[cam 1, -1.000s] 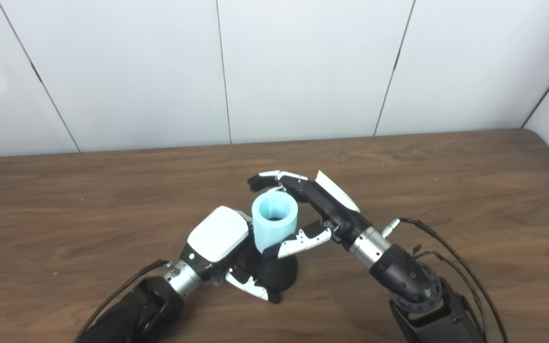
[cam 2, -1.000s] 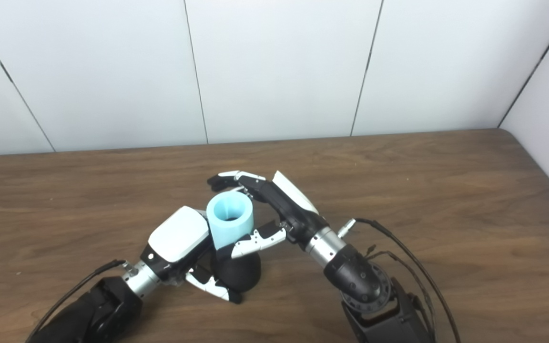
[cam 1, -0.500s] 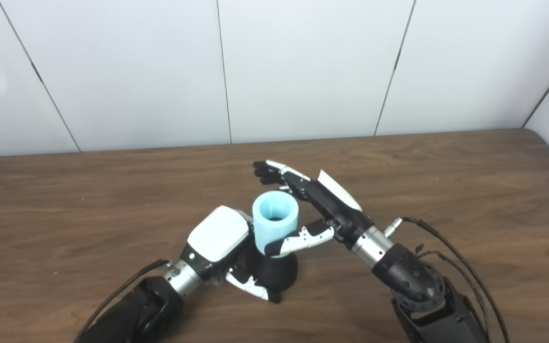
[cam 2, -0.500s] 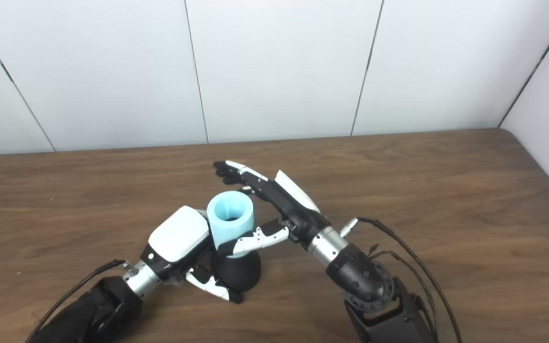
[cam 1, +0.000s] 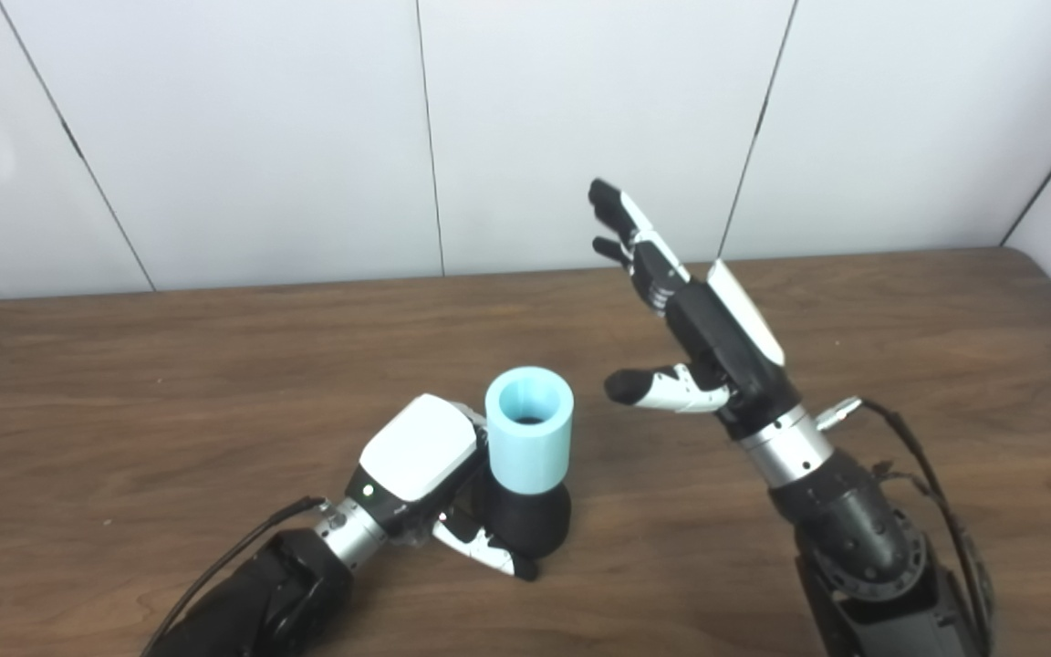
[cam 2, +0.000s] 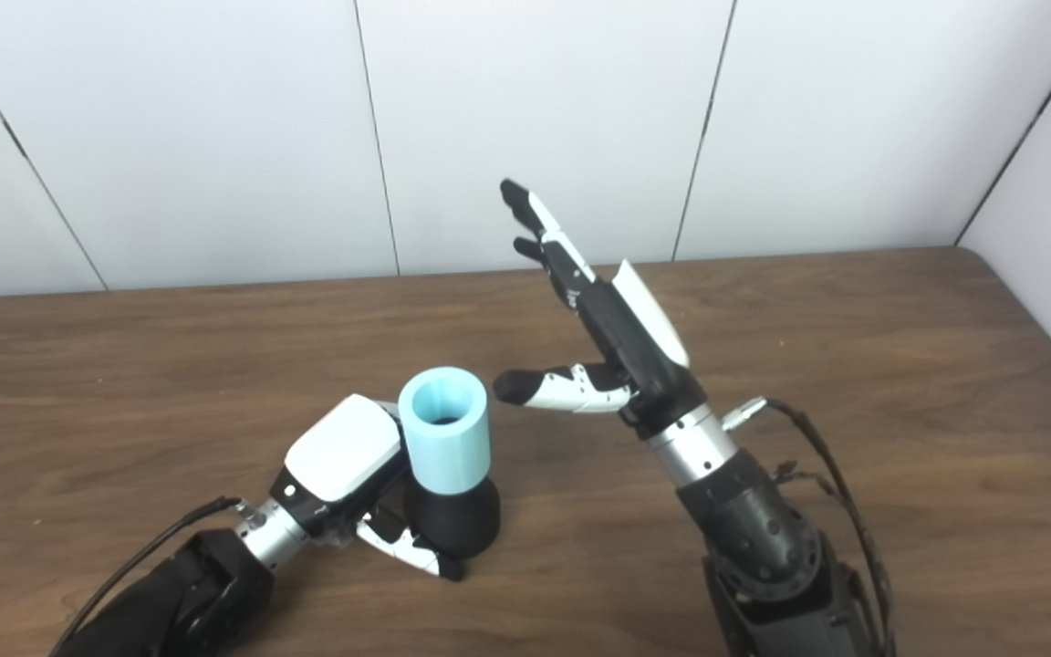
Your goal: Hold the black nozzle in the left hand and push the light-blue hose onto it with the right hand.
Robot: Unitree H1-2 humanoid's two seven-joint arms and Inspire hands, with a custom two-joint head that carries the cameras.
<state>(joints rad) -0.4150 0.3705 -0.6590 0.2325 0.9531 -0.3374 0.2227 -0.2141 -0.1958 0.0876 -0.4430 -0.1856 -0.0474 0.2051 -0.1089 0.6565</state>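
The black nozzle [cam 1: 530, 527] stands upright on the wooden table, its rounded base down. The light-blue hose [cam 1: 528, 429], a short open tube, sits on top of it, upright. My left hand [cam 1: 425, 479] is shut on the nozzle's base from the left, thumb in front of it. My right hand [cam 1: 694, 319] is open and empty, raised above the table to the right of the hose, fingers stretched up and back, thumb pointing toward the hose with a clear gap. The same scene shows in the right eye view, with the hose [cam 2: 445, 429] and right hand [cam 2: 608, 328].
The brown wooden table [cam 1: 124, 383] runs back to a white panelled wall [cam 1: 261, 137]. Cables [cam 1: 927, 493] hang off my right wrist near the table's front right.
My right hand let go of the hose, opened its fingers, and rose up and to the right, away from it. The hose stays on the nozzle. The left hand has not moved.
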